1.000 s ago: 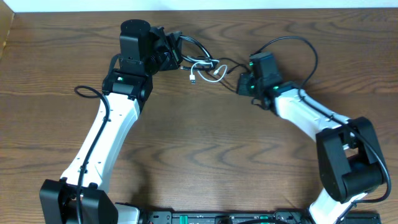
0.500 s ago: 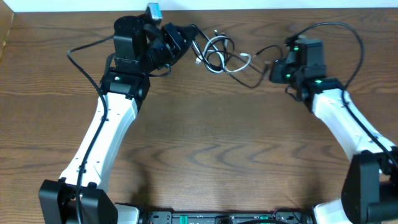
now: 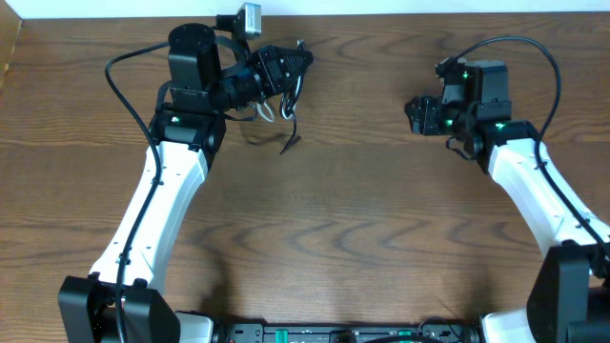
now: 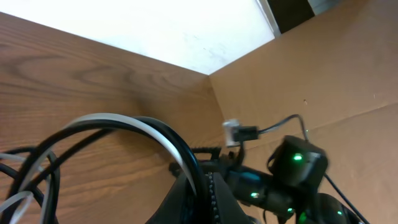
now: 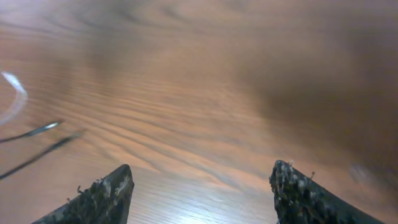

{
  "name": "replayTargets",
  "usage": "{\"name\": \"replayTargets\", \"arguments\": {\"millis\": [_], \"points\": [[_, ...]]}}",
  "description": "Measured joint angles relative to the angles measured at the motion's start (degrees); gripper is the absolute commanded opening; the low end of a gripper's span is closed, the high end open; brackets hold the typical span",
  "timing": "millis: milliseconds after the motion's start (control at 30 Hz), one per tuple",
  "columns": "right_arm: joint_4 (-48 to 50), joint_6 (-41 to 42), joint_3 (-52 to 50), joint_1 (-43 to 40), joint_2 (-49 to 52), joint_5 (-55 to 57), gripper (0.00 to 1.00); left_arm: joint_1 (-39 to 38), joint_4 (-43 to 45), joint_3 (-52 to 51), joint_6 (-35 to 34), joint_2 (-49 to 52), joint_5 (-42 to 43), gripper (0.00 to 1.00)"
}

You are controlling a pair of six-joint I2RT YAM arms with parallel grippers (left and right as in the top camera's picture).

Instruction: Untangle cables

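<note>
Right jaws now gape empty, having released the cables (image 3: pixel 288 140), which left jaws still clamp.

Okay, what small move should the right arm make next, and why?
Probably bring the right gripper toward the black end trailing loose from the left gripper. The right fingers are open and empty, while the left holds both cables bunched.

the cables (image 3: pixel 270 111) mostly hide under the left gripper (image 3: pixel 297 67); in the right wrist view they blur, cut at the edge.
</note>
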Motion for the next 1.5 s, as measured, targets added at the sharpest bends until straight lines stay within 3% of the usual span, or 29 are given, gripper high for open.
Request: {"name": "replayTargets", "arguments": {"millis": [133, 267, 533, 967, 1300, 1500], "points": [[7.06, 1.79, 0.02, 0.11, -2.27, -9.14, 0.65, -1.20, 0.04, 0.00, 0.00, 0.00, 0.57, 0.07], [11.56, 10.84, 0.04, 1.38, -2.82, -14.47, 0.65, -3.45, 0.02, 0.00, 0.00, 0.00, 0.72, 0.07], [16.94, 20.61, 0.04, 7.85, -2.80, -15.96, 0.65, -4.00, 0.02, 0.00, -0.02, 0.00, 0.83, 0.08], [18.93, 16.15, 0.04, 10.34, 1.57, -15.43, 0.63, -4.00, -3.02, 0.00, -0.46, 0.00, 0.85, 0.07], [19.74, 36.87, 0.04, 11.32, 1.62, -17.84, 0.55, -4.09, -4.04, 0.00, 1.33, 2.12, 0.83, 0.07], [19.78, 44.83, 0.04, 11.89, 1.68, -19.02, 0.51, -4.09, -4.22, 0.00, 1.51, 4.09, 0.81, 0.07]]}}
